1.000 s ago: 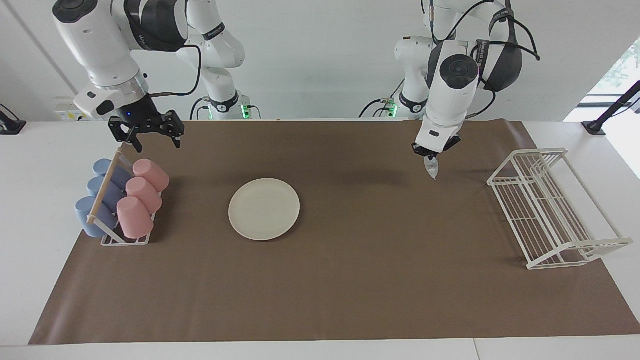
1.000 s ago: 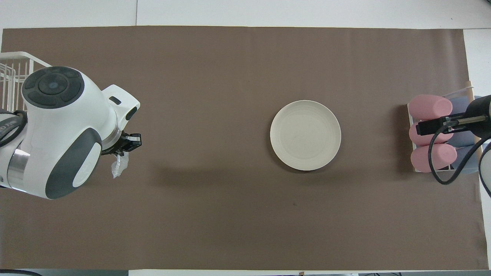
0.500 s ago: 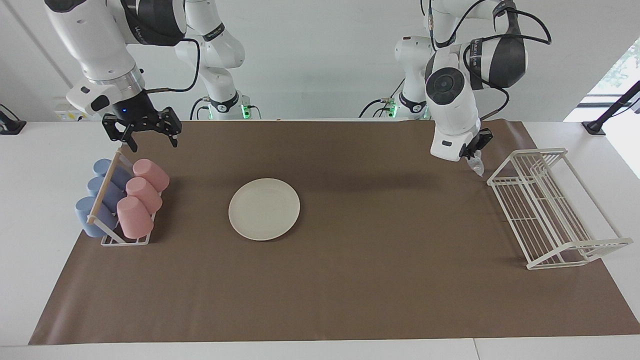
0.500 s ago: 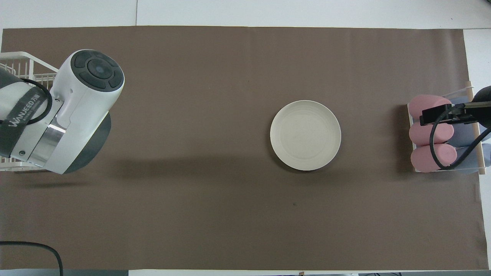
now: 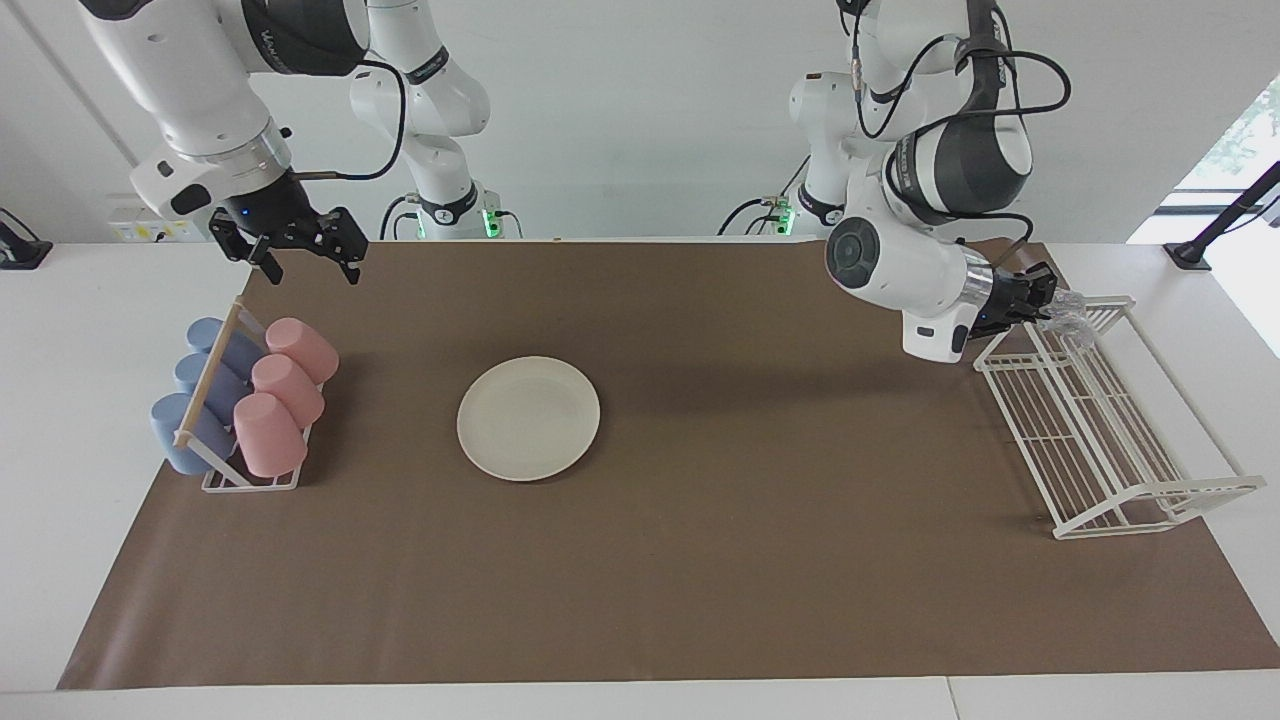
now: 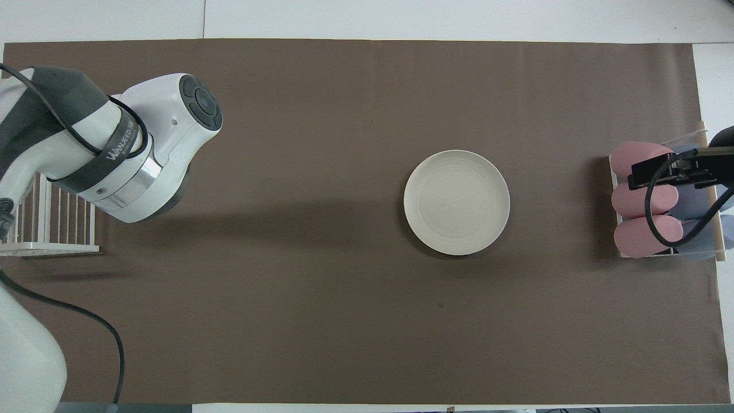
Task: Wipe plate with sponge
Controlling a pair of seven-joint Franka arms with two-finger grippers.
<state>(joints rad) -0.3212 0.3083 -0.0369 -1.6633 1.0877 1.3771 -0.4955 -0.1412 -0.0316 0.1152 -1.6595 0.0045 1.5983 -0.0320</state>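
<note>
The left gripper (image 5: 1048,303), its fingers clamped on the sponge (image 5: 1068,308), hangs over the robots' end of a white wire rack (image 5: 1100,420) at the left arm's end of the desk. The right gripper (image 5: 305,258), fingers apart, hovers above a cup rack (image 5: 245,400). Farther out, the plate (image 5: 528,418) lies alone on the brown mat (image 5: 700,560) between the racks.

— What covers the surface (image 5: 60,420)?
— A brown mat (image 5: 700,560), nearly end to end.
— And on the mat?
— The plate (image 5: 528,418) lies flat near the middle. A cup rack (image 5: 250,480) stands toward the right arm's end, a white wire rack (image 5: 1090,440) toward the left arm's end.
</note>
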